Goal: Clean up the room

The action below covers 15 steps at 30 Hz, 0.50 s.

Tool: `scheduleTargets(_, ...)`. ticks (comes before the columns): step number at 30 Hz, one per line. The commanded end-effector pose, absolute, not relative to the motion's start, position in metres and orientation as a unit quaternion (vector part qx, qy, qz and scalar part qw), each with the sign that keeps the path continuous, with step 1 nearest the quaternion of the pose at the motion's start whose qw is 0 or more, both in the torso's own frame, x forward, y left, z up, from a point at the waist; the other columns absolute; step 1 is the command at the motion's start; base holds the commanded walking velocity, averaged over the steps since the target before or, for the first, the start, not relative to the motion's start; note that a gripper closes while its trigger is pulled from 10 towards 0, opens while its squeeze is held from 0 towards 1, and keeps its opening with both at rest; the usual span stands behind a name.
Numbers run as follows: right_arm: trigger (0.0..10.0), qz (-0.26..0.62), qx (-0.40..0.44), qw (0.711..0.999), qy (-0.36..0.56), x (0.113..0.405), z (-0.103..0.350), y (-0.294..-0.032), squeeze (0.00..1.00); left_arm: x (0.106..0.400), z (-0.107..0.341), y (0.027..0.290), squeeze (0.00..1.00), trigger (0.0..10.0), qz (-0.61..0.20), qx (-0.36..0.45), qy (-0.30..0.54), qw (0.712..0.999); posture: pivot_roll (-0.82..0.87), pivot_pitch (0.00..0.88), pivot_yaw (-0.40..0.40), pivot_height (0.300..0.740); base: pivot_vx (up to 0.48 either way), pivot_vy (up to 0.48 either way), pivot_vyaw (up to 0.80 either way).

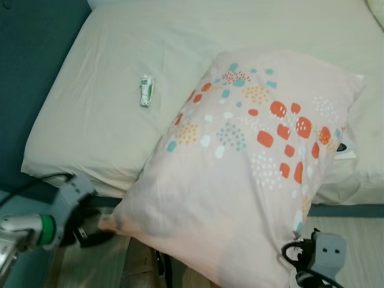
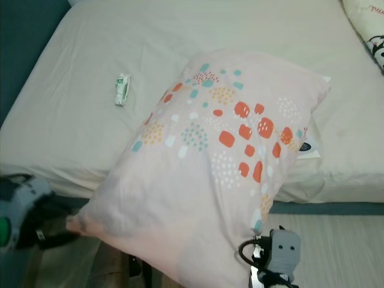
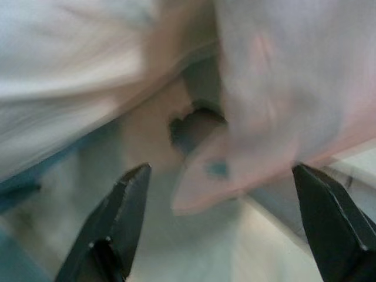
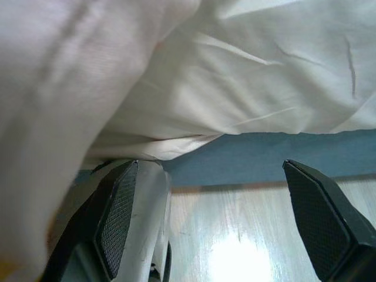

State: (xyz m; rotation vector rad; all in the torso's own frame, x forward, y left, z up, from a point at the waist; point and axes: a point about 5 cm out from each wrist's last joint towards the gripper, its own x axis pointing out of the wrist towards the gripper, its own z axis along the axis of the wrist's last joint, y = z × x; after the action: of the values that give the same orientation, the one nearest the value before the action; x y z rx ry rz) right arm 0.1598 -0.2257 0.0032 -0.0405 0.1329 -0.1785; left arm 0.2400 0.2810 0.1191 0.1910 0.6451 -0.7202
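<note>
Left eye view: you see the patterned pillow (image 1: 240,162) leaning over the near edge of the bed (image 1: 108,120), its lower half hanging past the mattress. A small green-and-white packet (image 1: 146,90) lies on the sheet at 10 o'clock from the pillow. The left gripper (image 1: 90,231) sits at the pillow's 8 o'clock corner.

Right eye view: the right arm (image 2: 277,255) sits under the pillow's 5 o'clock corner.

Left wrist view: your left fingers (image 3: 120,220) are spread apart, with the blurred pillow corner between them, not clamped.

Right wrist view: the right gripper (image 4: 217,229) is spread apart below the pillow, over wooden floor (image 4: 235,235).
</note>
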Motion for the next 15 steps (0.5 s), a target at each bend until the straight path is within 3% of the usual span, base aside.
scheduleTargets(1, 10.0, -0.091, -0.019, 0.992, 0.084, 0.145, -0.005, -0.224, 0.0, 0.244, 0.127, 0.296, 1.0, 10.0, -0.313, 0.038, 0.275, 0.908, -0.02, 0.196, 0.126, 0.612, 0.0, 0.0, 0.0)
scheduleTargets(2, 10.0, -0.086, -0.019, 0.993, 0.08, 0.142, -0.005, -0.221, 0.0, 0.248, 0.137, 0.304, 1.0, 10.0, -0.298, -0.003, 0.237, 0.925, -0.02, 0.194, 0.126, 0.612, 0.0, 0.0, 0.0)
scheduleTargets(8, 10.0, -0.075, -0.01, 0.993, 0.089, 0.128, -0.014, -0.214, 0.0, 0.257, 0.152, 0.319, 1.0, 10.0, -0.267, -0.096, 0.147, 0.948, -0.01, 0.191, 0.12, 0.612, 0.0, 0.0, 0.0)
scheduleTargets(10, 10.0, -0.075, -0.01, 0.993, 0.089, 0.128, -0.014, -0.214, 0.0, 0.257, 0.152, 0.319, 1.0, 10.0, -0.267, -0.096, 0.147, 0.948, -0.01, 0.191, 0.12, 0.612, 0.0, 0.0, 0.0)
scheduleTargets(12, 10.0, -0.075, 0.008, 0.993, 0.09, 0.119, -0.016, -0.209, 0.0, 0.272, 0.153, 0.31, 1.0, 10.0, -0.256, -0.194, 0.081, 0.944, -0.02, 0.191, 0.114, 0.612, 0.0, 0.0, 0.0)
scheduleTargets(14, 10.0, -0.075, 0.008, 0.993, 0.09, 0.119, -0.016, -0.209, 0.0, 0.272, 0.153, 0.31, 1.0, 10.0, -0.256, -0.194, 0.081, 0.944, -0.02, 0.191, 0.114, 0.612, 0.0, 0.0, 0.0)
scheduleTargets(15, 10.0, -0.078, 0.016, 0.993, 0.085, 0.117, -0.015, -0.207, 0.0, 0.28, 0.15, 0.301, 1.0, 10.0, -0.26, -0.24, 0.062, 0.933, -0.02, 0.191, 0.113, 0.612, 0.0, 0.0, 0.0)
